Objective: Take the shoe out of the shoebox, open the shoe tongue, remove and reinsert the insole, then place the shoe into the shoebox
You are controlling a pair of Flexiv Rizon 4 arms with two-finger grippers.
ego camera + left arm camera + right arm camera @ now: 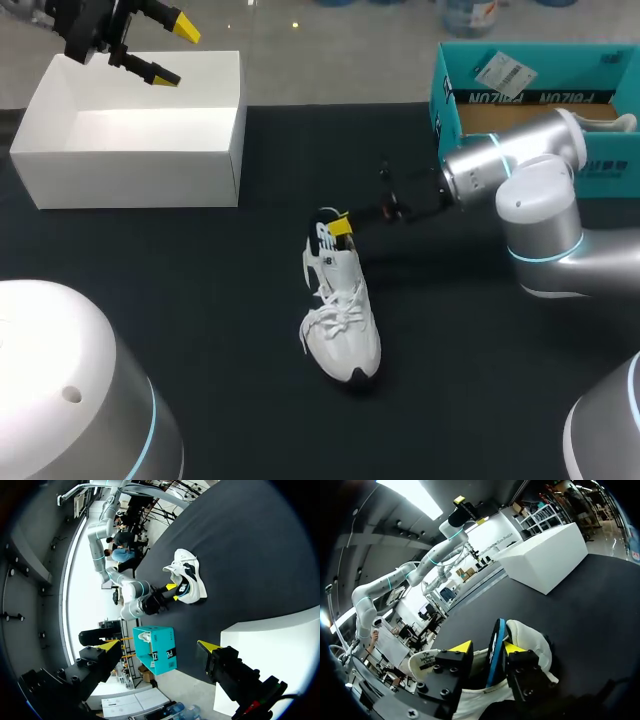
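A white sneaker point(340, 320) lies on the black table, toe toward me; it also shows in the left wrist view point(187, 577). My right gripper point(341, 227) is at its heel opening. In the right wrist view the fingers point(487, 647) reach into the shoe point(532, 640), open, with an upright blue strip point(495, 647), apparently the insole's edge, between them. It rests against one finger, with a gap to the other. The labelled tongue point(426, 662) lies beside that other finger. My left gripper point(172, 52) hangs open and holds nothing above the white box point(130, 160).
The teal shoebox point(530, 95) stands at the back right behind my right arm, open. The white box sits at the back left. Bare black tabletop point(200, 290) surrounds the shoe.
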